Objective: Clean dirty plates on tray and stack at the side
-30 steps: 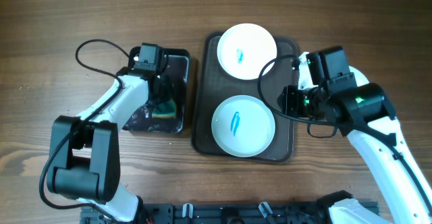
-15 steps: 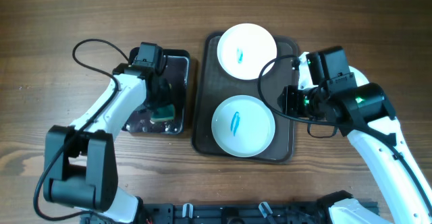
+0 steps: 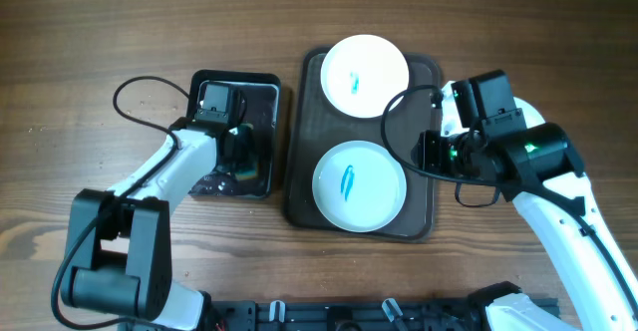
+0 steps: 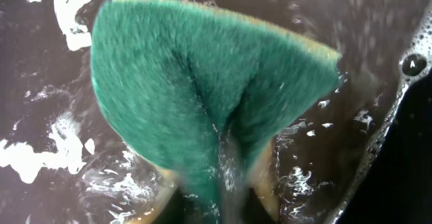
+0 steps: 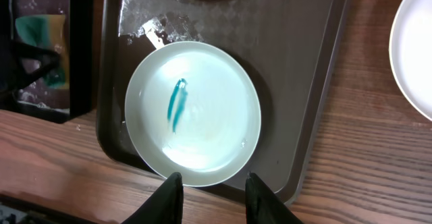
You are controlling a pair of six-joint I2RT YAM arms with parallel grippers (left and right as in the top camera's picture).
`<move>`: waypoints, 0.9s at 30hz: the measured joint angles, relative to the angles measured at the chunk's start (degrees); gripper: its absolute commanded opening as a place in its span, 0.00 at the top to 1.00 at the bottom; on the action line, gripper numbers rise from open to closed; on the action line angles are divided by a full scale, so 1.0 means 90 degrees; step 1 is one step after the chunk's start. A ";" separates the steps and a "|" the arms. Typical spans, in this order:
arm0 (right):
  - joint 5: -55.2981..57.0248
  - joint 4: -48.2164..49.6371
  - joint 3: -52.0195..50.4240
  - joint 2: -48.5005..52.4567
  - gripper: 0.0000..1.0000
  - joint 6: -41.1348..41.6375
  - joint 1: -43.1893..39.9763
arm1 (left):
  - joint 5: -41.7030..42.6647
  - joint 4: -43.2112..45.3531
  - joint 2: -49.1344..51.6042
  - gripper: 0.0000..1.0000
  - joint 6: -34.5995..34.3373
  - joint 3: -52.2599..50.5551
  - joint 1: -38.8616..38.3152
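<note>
Our left pincer (image 3: 239, 152) has just clamped the sponge (image 4: 202, 96) in the pan (image 3: 234, 75) — wiping can begin; right pincer (image 5: 214, 197) hangs part-open, empty, beside the lower plate (image 5: 209, 136).

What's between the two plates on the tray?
Nothing but bare tray between the far plate and near plate, clear in the overhead view; the right wrist view shows a whitish wet patch there.
</note>
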 measured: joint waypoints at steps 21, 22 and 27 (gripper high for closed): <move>-0.0002 0.0143 -0.0379 0.0010 0.70 0.0000 0.0000 | -0.0299 -0.1078 -0.0500 0.54 0.0005 0.0556 0.0000; -0.0002 0.0143 -0.0379 0.0010 0.68 0.0002 0.0000 | -0.0316 -0.0957 -0.0459 0.59 0.0005 0.0505 0.0000; -0.0005 0.0044 -0.0379 0.0010 0.64 0.0107 0.0000 | -0.0338 -0.0610 -0.0085 0.96 -0.0015 0.0316 0.0000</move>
